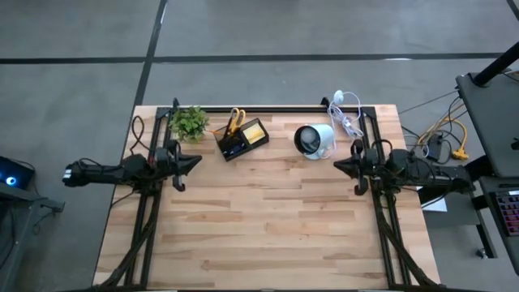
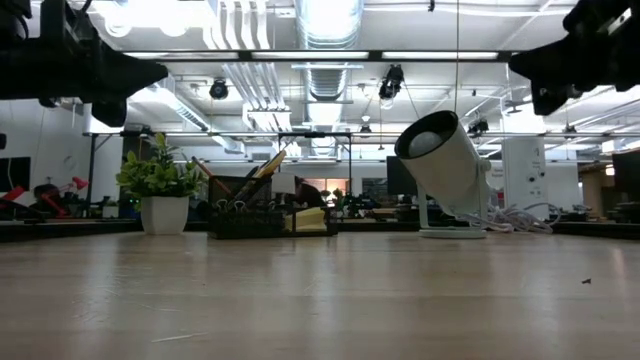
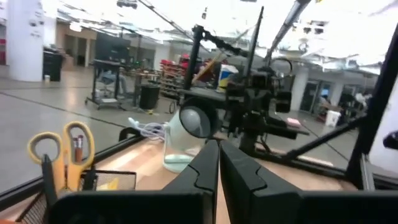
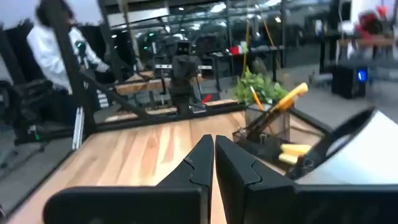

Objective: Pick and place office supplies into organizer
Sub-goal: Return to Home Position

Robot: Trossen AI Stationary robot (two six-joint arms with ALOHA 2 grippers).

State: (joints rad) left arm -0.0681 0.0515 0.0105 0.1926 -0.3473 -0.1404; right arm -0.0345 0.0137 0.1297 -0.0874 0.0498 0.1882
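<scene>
Wide stretch of plank table lying between the left gripper, hanging above the left side with fingers pressed together, and the right gripper, hanging above the right side with fingers likewise together. Ranged along the far edge: a small green plant, the black organizer holding upright scissors and a yellow sticky-note block, then a tilted white lamp and a white cable. Beyond, a workshop hall with racks and a seated person.
</scene>
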